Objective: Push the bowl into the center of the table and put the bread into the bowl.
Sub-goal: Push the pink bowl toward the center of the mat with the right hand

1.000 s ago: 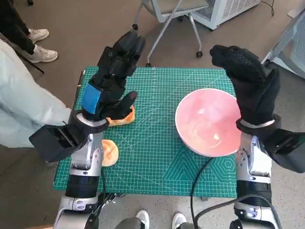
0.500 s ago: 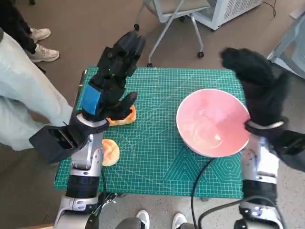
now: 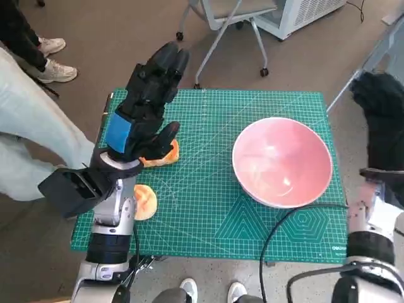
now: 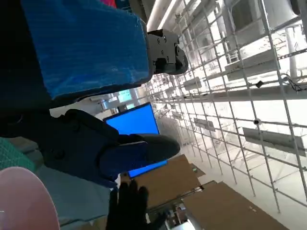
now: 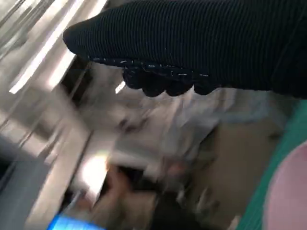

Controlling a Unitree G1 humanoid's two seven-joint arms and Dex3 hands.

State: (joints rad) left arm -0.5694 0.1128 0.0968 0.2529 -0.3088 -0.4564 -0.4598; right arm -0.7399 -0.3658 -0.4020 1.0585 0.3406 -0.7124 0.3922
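The pink bowl (image 3: 282, 162) stands on the right half of the green mat (image 3: 208, 113); a slice of its rim shows in the left wrist view (image 4: 19, 201) and in the right wrist view (image 5: 292, 191). One piece of bread (image 3: 165, 154) lies at the mat's left, partly under my left hand (image 3: 146, 104), which hovers over it with fingers stretched out and holds nothing. A second piece of bread (image 3: 145, 202) lies nearer the front left edge. My right hand (image 3: 385, 123) is raised beyond the mat's right edge, apart from the bowl, holding nothing. The right wrist view is blurred.
A person's pale trouser leg (image 3: 31, 145) and shoes (image 3: 53, 72) are close to the table's left side. A chair base (image 3: 221, 25) stands behind the table. A black cable (image 3: 278, 230) runs over the mat's front beside the bowl.
My right hand has swung to the right, from behind the bowl's right rim to beyond the mat's edge. The bowl and the left hand have stayed put. The person's leg has shifted.
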